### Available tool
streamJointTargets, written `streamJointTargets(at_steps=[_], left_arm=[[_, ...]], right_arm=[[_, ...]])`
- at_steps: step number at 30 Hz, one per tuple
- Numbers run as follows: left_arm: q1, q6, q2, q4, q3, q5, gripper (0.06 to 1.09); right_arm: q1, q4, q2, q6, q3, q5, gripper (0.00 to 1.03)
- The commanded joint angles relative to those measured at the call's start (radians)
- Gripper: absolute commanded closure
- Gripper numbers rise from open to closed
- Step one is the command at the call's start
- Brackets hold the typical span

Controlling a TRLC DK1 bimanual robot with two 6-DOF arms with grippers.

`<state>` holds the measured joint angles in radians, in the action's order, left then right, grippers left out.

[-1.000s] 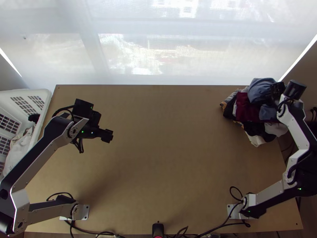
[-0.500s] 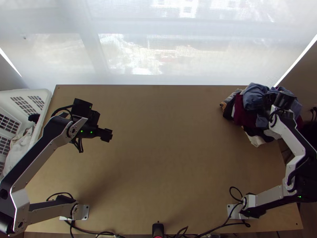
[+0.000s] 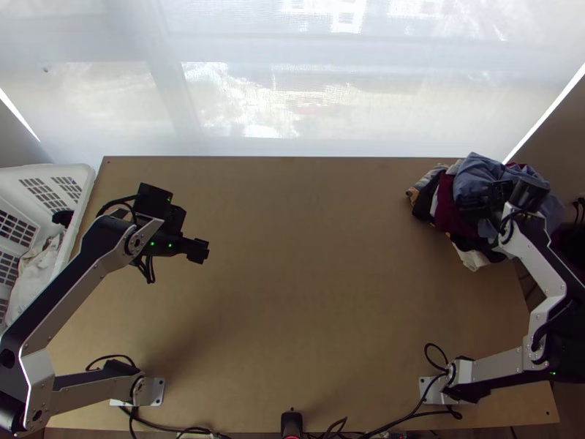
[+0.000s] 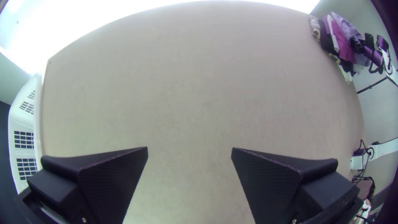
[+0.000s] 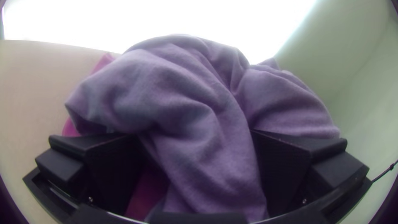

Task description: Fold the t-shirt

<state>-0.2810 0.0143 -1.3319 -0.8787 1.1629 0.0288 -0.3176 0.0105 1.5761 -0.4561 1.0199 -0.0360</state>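
Work area surroundings, top view: backlit window at 12 o'clock.
Table (image 3: 292, 293): flat, plain brown wooden top, straight far edge. Window (image 3: 314, 44): covered by a translucent white curtain (image 3: 409, 121), daylight passing through; narrow bright gaps at 10 and 2 o'clock. Walls (image 3: 559, 146): grey-brown, beside both gaps. Floor (image 3: 530, 432): dark strip at 5 o'clock, beyond the near edge.

Left end effector (image 3: 197, 250) spread, right arm (image 3: 542, 271) bent
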Motion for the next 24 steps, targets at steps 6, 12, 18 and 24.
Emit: streamJointTargets(at_steps=[6, 12, 18, 24], left_arm=[[-0.001, 0.000, -0.013, 0.017, -0.017, -0.001, 0.10], [0.000, -0.002, -0.018, 0.018, -0.017, -0.001, 0.10], [-0.003, 0.000, -0.018, 0.018, -0.029, -0.001, 0.10], [0.008, -0.004, -0.001, 0.007, -0.055, -0.003, 0.10]], right_arm=[[0.032, -0.027, -0.149, 0.028, 0.075, 0.005, 0.04], [0.054, -0.015, -0.192, 0.142, 0.181, 0.007, 0.04], [0.057, 0.077, -0.082, 0.165, 0.253, 0.005, 0.04], [0.046, 0.164, 0.121, 0.168, 0.210, 0.005, 0.05]])
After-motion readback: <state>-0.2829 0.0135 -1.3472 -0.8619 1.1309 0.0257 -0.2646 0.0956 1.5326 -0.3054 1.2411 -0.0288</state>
